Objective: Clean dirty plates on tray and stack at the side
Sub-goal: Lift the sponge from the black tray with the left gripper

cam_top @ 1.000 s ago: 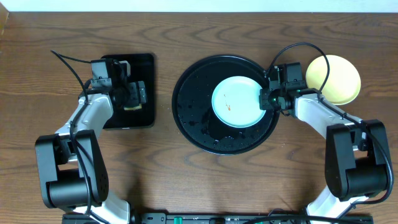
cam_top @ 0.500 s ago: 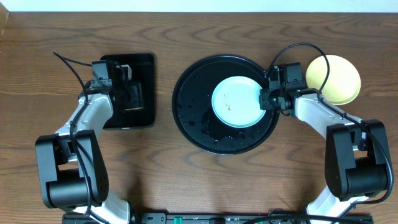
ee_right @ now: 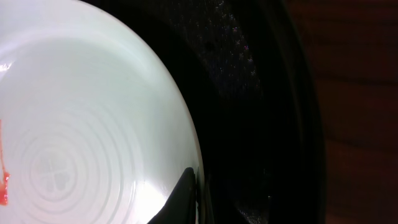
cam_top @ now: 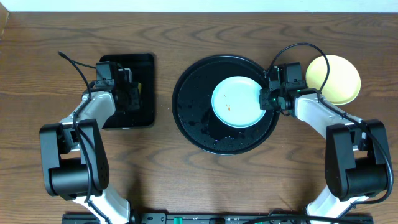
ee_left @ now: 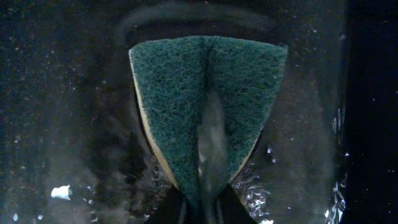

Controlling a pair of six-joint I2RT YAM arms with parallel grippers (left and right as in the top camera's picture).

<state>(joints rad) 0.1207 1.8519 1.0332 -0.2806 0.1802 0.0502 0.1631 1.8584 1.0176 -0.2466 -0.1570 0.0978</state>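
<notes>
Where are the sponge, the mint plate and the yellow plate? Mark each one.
sponge [ee_left: 174,93]: left wrist view, on its green scouring face, left of the pinched crease.
mint plate [cam_top: 241,93]: overhead view, on its bare inner surface.
yellow plate [cam_top: 339,78]: overhead view, on its middle.

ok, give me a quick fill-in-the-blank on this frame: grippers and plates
1. The left gripper is ___ on the sponge.
2. The right gripper pinches the mint plate by its ___.
3. That plate lies on the round tray; the other plate, off it, is ___.

Missing words: shut; rim; yellow.
</notes>
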